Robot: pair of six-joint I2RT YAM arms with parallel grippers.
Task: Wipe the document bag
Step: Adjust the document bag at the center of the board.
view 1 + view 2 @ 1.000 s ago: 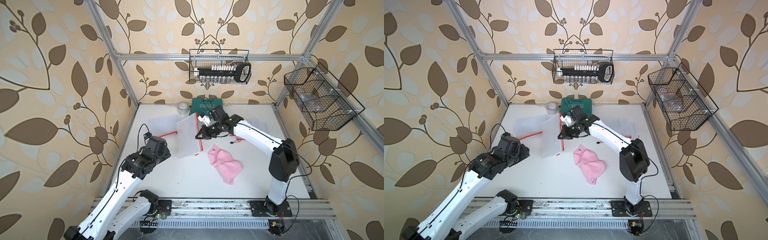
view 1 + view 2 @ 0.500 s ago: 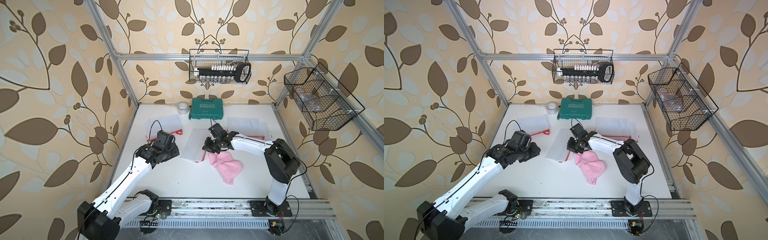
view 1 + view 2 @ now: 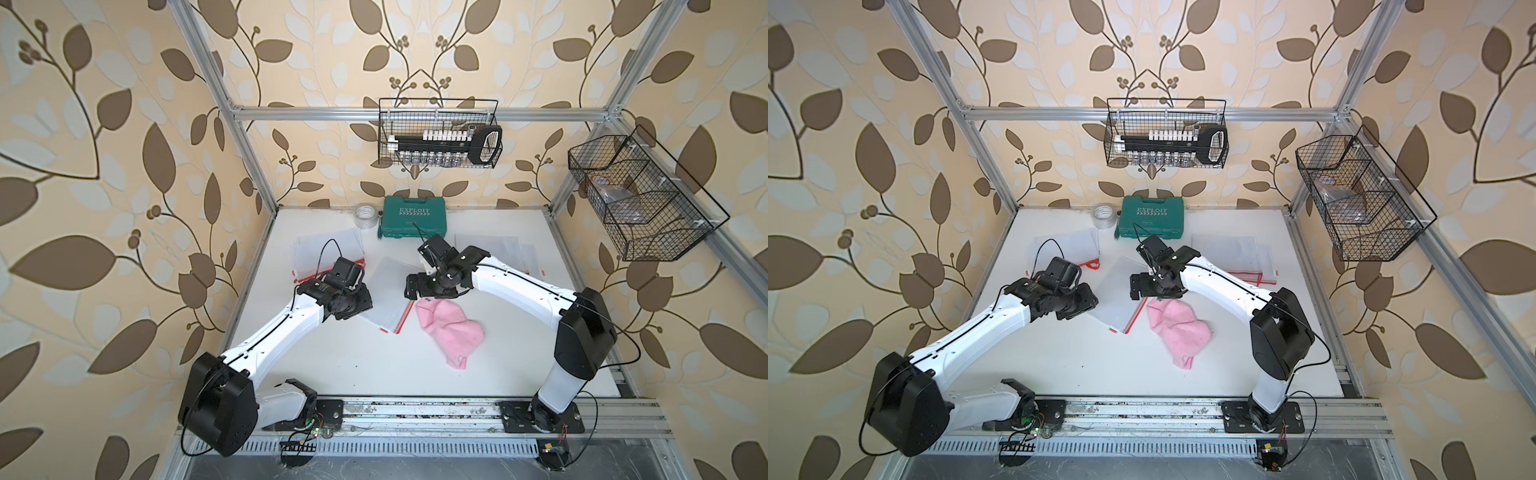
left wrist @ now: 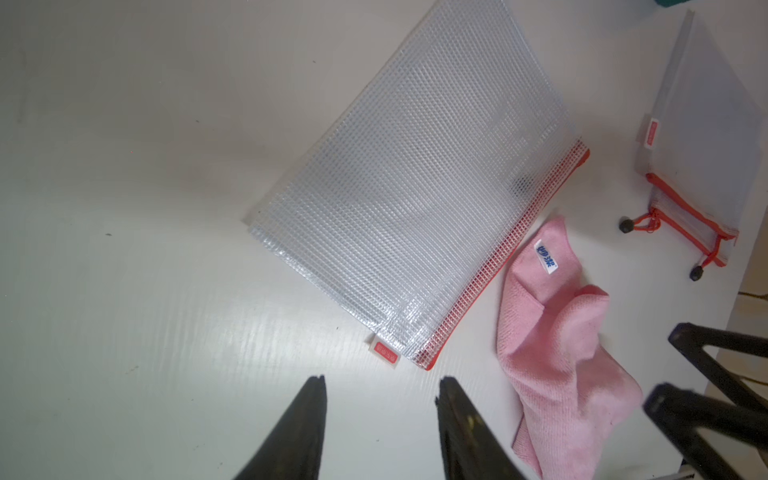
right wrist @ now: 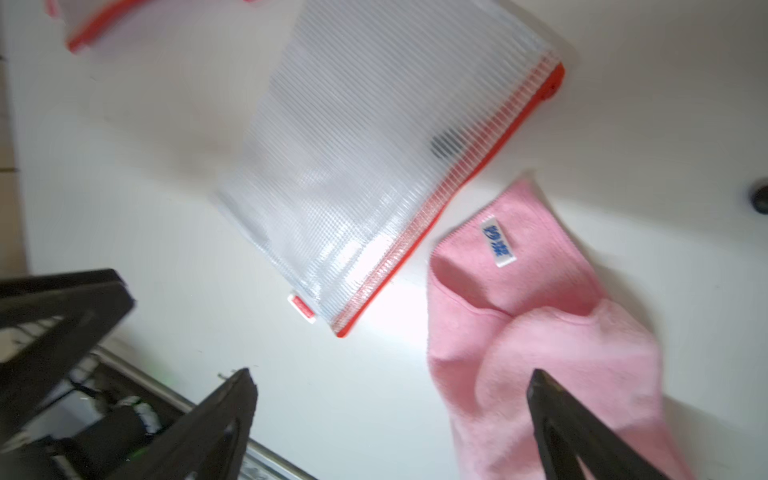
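Lying flat, document bag [image 4: 407,199]; pink cloth [image 4: 561,353] just beside; right gripper [image 5: 390,374] spread.

Leaf-patterned wallpaper [image 3: 104,104] behind an aluminium frame [image 3: 311,111]; white tabletop [image 3: 374,365].

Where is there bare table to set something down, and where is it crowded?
Bare: the wide strip between the pink cloth and the front rail. Crowded: the back half, with the mesh bag, green case, tape roll and two bag piles.

Mesh document bag [image 4: 411,195] (red zip) lies flat — pink cloth [image 4: 557,353] beside.
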